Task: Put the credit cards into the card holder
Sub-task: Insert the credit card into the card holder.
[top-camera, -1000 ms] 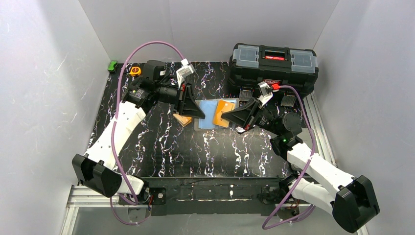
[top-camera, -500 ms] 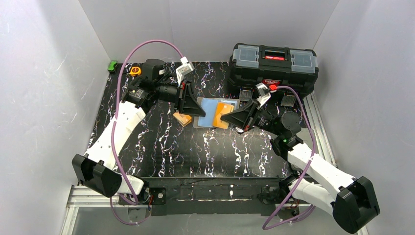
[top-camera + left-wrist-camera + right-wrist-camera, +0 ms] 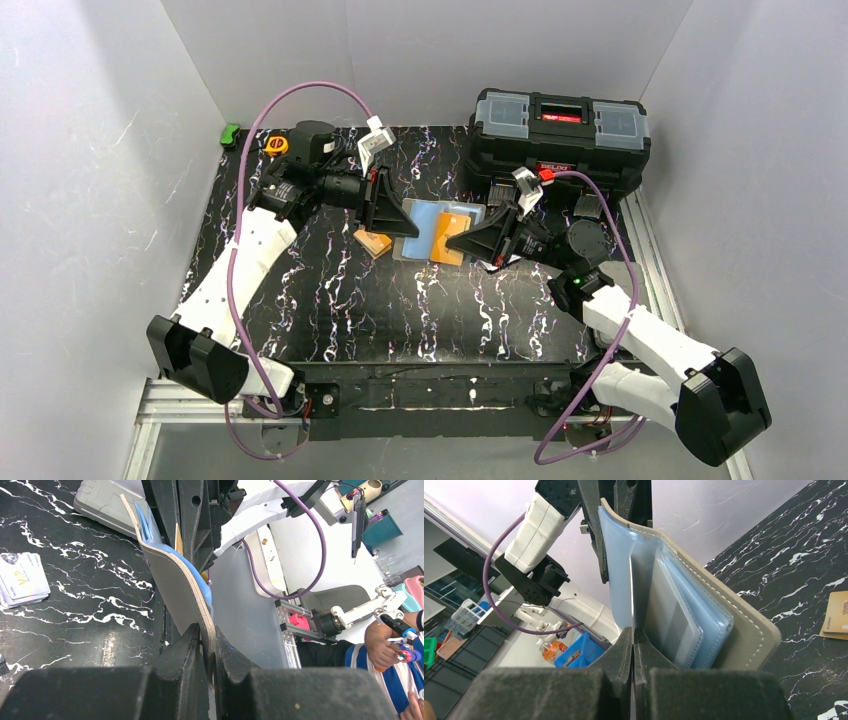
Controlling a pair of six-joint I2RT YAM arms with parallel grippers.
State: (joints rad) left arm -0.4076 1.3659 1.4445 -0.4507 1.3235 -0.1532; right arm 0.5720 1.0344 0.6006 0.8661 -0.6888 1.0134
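The card holder (image 3: 424, 217) hangs open above the table between both grippers, taupe outside with pale blue pockets inside (image 3: 704, 625). My left gripper (image 3: 410, 231) is shut on the holder's left flap (image 3: 175, 580), the leather pinched between its jaws (image 3: 209, 652). My right gripper (image 3: 462, 241) is shut on an orange credit card (image 3: 444, 238) lying over the pockets. That card shows only as a thin edge (image 3: 631, 595) running between the jaws (image 3: 634, 635). More credit cards (image 3: 22, 577), white and fanned, lie on the table.
A black toolbox (image 3: 558, 125) stands at the back right, close behind the right arm. A tan-orange piece (image 3: 373, 242) lies on the table under the left gripper. A small green object (image 3: 231, 133) and a round orange one (image 3: 276, 145) sit at the back left.
Both grippers and the holder barely moved. The right gripper kept the orange card over the pockets.
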